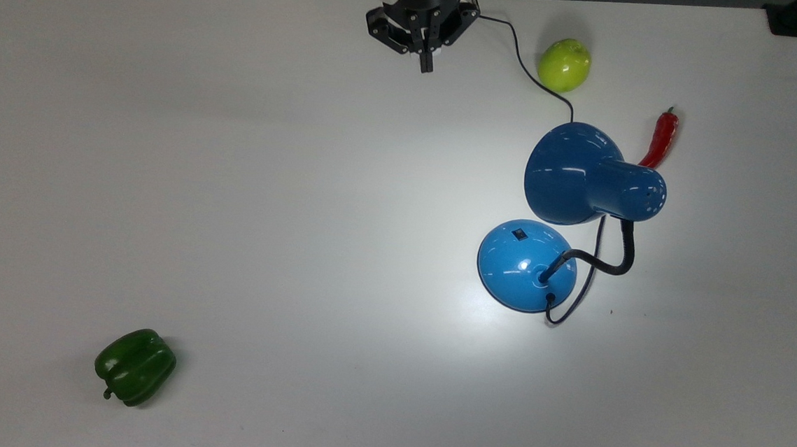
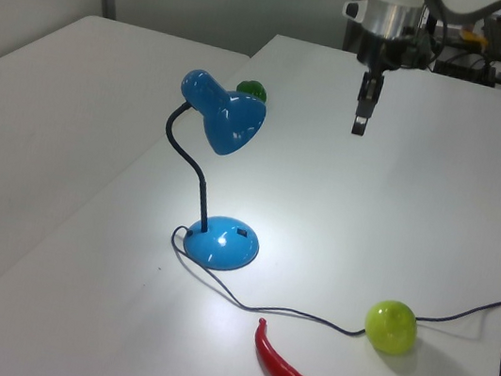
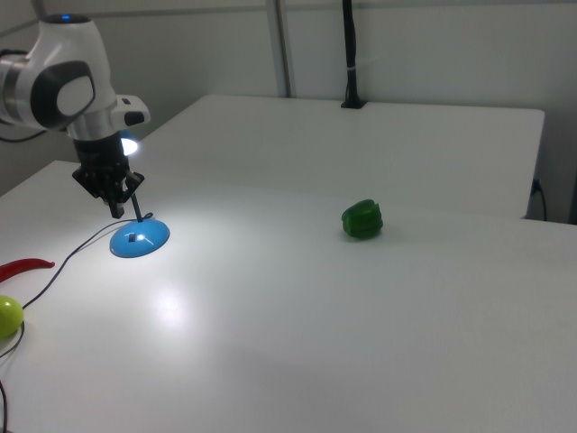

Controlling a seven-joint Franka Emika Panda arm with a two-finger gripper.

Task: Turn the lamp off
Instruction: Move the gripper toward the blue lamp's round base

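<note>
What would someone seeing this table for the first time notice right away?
The lit blue desk lamp stands out first, throwing a bright pool of light onto the white table around its domed base. Next comes the robot's gripper, hanging above the table at the top view's upper edge, jaws together. Scattered around are a green apple, a red chili pepper and a green bell pepper.

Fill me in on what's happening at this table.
A robot arm's claw hangs above the white table, apart from the blue lamp, fingers together and holding nothing. The lamp is lit, throwing a bright patch around its base, and its small black switch is untouched. A green apple and a red chili lie near the lamp; a green bell pepper sits far off.
</note>
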